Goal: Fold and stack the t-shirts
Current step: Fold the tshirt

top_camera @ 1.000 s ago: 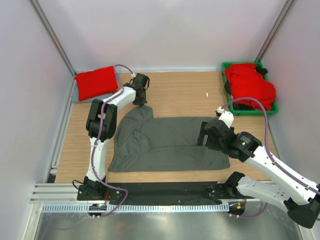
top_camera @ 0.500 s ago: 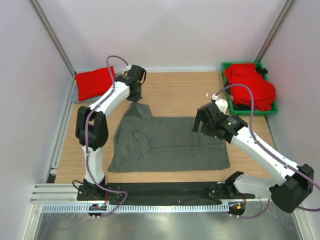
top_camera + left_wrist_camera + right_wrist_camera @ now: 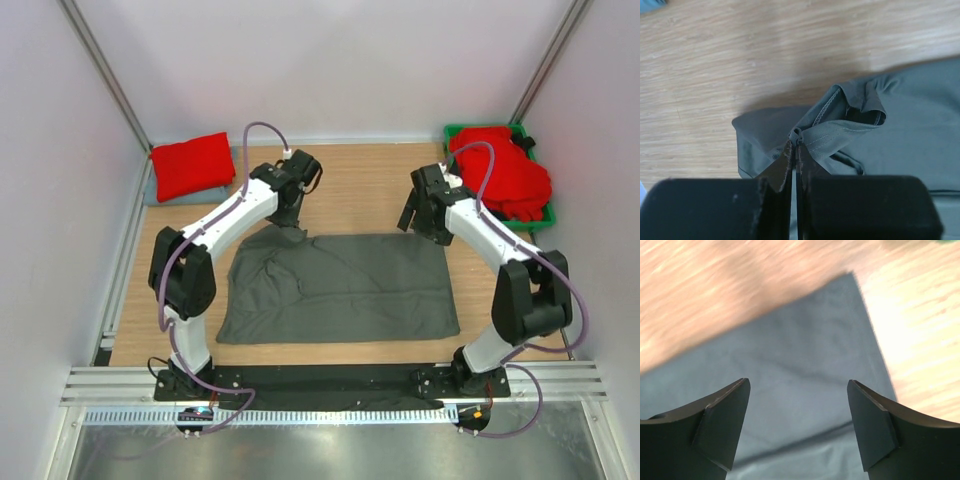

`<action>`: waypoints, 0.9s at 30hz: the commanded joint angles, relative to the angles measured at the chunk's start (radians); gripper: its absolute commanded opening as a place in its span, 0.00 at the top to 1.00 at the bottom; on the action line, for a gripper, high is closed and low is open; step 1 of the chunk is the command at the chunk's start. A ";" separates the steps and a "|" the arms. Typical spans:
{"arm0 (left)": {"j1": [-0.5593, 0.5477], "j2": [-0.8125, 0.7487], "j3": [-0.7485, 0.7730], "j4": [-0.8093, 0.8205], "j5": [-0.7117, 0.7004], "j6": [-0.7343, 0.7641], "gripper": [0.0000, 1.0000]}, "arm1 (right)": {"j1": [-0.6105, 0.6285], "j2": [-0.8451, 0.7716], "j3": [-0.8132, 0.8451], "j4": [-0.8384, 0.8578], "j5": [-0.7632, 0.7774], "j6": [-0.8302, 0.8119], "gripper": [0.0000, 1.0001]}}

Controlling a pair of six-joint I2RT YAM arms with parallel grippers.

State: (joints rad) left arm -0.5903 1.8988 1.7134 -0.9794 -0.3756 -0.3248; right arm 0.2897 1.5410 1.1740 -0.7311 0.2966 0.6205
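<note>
Step in hand: first fold of the charcoal t-shirt (image 3: 340, 290), which lies spread on the bench (image 3: 360, 185) between the two arms, mostly flat but rumpled along its left side. The left claw (image 3: 796, 142) is clenched on a bunched, stitched hem at the shirt's far-left corner; in the wrist view a small nub of cloth pokes out just above the closed fingertips, and the fabric beside it is folded over on itself. The right claw (image 3: 797, 385) is released, jaws wide apart with nothing between them, hanging above the shirt's far-right corner, whose straight edge and bare wood show beyond the tips. We cannot tell from these views how high it hangs over the cloth. One folded red t-shirt (image 3: 190, 165) sits at the far-left corner of the bench; more red t-shirts (image 3: 505, 170) are heaped in the green bin (image 3: 455, 135) at far right, so we judge the task early. Next move, as we read it: the right claw should drop onto the far-right corner and pinch a single layer at the edge, matching the left grip, before both draw the far edge over. Risk: the bunched left corner may fold unevenly.
</note>
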 commanded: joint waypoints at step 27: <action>-0.005 -0.118 -0.090 0.016 -0.055 0.035 1.00 | -0.211 0.432 0.187 0.140 -0.050 -0.051 0.52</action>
State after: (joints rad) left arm -0.5980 1.8236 1.6260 -0.9771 -0.4019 -0.3050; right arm 0.0826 1.9831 1.3811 -0.6197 0.2535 0.5575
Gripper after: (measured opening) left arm 0.006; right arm 0.506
